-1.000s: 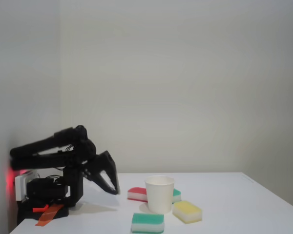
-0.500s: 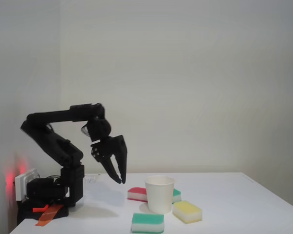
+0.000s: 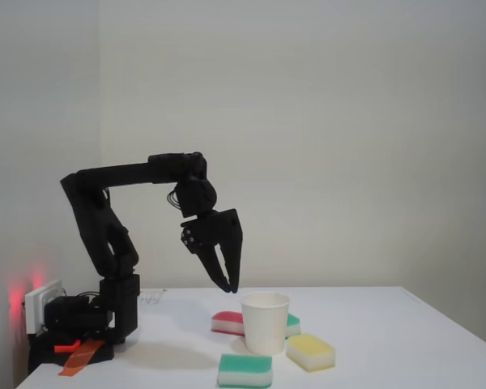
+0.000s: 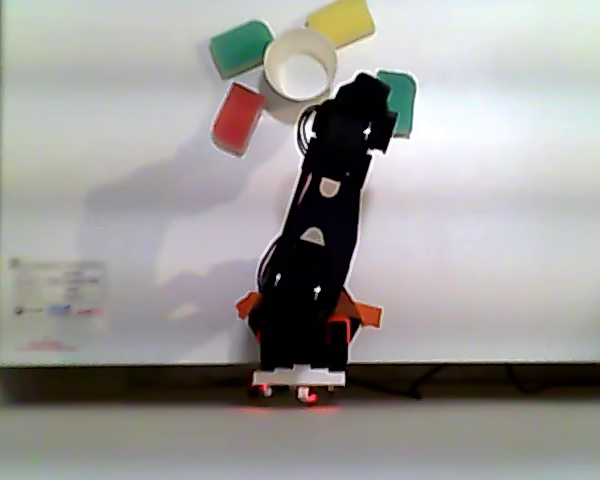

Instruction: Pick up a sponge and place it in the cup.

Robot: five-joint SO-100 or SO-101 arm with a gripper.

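Note:
The white paper cup (image 3: 266, 324) stands upright on the white table, ringed by sponges, and its open rim (image 4: 273, 82) faces the other view. A green-over-white sponge (image 3: 245, 370) lies nearest the fixed camera; in the other view this sponge (image 4: 404, 98) pokes out beside the arm's black wrist (image 4: 355, 120). My gripper (image 3: 229, 287) hangs fingers-down, left of the cup's rim and well above the table. Its fingertips meet at a point, shut with nothing between them.
A second green sponge (image 3: 292, 324) lies behind the cup, a yellow-topped sponge (image 3: 310, 352) to its right and a red-pink sponge (image 3: 227, 322) to its left. The arm's base (image 3: 81, 320) sits at the table's left end by the wall.
The arm has unfolded from a low tucked pose. The gripper has travelled up and rightward, from near the base to just left of the cup's rim.

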